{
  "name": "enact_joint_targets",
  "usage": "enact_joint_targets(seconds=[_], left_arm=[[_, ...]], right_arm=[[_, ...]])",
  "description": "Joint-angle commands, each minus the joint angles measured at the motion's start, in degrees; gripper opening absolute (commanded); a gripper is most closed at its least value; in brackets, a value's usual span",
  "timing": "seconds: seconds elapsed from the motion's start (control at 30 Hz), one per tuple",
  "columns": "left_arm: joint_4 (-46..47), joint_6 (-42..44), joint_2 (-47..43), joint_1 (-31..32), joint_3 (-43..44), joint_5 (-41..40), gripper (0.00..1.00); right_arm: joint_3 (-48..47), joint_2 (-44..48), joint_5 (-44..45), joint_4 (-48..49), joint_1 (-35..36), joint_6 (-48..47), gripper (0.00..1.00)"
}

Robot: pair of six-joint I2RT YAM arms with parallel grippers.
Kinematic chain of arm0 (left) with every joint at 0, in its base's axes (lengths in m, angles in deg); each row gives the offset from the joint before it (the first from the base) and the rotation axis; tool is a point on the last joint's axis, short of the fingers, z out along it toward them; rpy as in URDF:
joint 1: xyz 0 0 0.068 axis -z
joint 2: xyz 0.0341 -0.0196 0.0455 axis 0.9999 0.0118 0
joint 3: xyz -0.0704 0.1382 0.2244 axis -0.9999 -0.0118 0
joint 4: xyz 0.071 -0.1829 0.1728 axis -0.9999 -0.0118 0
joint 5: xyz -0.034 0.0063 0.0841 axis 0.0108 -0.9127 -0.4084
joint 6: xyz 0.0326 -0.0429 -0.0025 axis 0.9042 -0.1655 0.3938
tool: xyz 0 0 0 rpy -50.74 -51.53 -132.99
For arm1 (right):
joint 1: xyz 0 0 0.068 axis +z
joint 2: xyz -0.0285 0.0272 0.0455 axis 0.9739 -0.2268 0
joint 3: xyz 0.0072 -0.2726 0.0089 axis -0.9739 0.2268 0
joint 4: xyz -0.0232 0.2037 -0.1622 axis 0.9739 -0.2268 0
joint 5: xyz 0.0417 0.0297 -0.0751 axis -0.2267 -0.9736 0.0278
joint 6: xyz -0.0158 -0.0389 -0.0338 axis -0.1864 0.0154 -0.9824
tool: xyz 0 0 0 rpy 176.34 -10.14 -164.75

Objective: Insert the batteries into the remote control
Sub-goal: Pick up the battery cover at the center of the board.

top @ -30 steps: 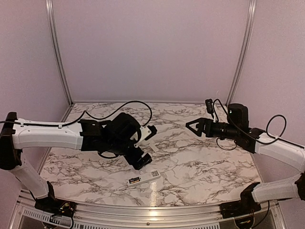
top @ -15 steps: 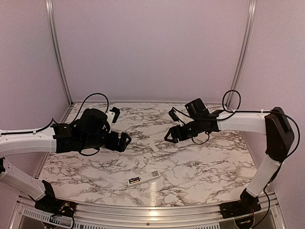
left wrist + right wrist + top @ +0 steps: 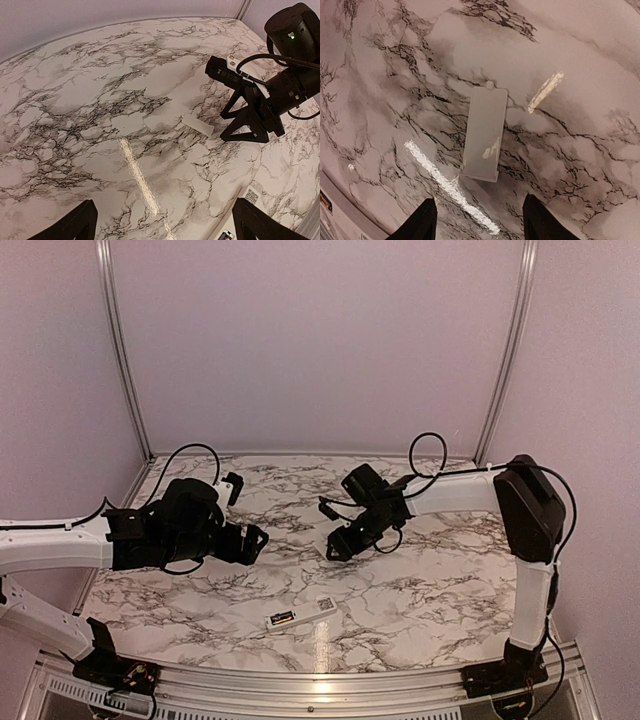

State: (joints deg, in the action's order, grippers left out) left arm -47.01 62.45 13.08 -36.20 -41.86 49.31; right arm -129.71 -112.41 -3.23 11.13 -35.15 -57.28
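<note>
Right wrist view: hung right gripper (image 3: pixel 480 225) over loose white cover plate (image 3: pixel 485 133) on counter (image 3: pixel 580 165), jaws half-spread, empty, probably lined up for pickup. Held left gripper (image 3: pixel 252 540) aside, jaws wide, empty. Saw remote control (image 3: pixel 301 616) near front edge, batteries (image 3: pixel 282 619) seemingly seated inside.
</note>
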Motion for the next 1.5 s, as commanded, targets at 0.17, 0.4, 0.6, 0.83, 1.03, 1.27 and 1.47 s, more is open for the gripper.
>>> enact_joint_targets(seconds=[0.17, 0.4, 0.6, 0.83, 1.03, 1.27, 1.47], left_arm=[[2.19, 0.74, -1.59, -0.33, -1.32, -0.87, 0.99], [1.95, 1.06, -1.93, -0.39, -1.83, -1.13, 0.99], [1.88, 1.07, -2.38, -0.37, -2.38, -1.51, 0.99], [1.58, 1.07, -2.54, -0.39, -2.78, -2.15, 0.99], [1.42, 1.37, -2.75, -0.39, -2.87, -2.78, 0.99], [1.62, 1.58, -2.24, -0.38, -2.78, -2.88, 0.99], [1.29, 1.48, -1.88, -0.36, -2.52, -3.14, 0.99]], right_arm=[[-6.48, -5.07, 4.73, -4.87, 2.20, -2.38, 0.56], [-8.41, -7.42, 7.70, -5.95, 3.57, -2.52, 0.50], [-9.50, -9.39, 9.33, -6.99, 4.89, -2.40, 0.45], [-10.07, -10.76, 11.46, -8.59, 5.55, -2.09, 0.39], [-8.35, -9.93, 13.28, -9.93, 5.55, -1.69, 0.36], [-6.45, -9.03, 13.63, -9.98, 6.34, -0.83, 0.34], [-6.26, -9.60, 16.77, -10.26, 7.64, 0.07, 0.30]])
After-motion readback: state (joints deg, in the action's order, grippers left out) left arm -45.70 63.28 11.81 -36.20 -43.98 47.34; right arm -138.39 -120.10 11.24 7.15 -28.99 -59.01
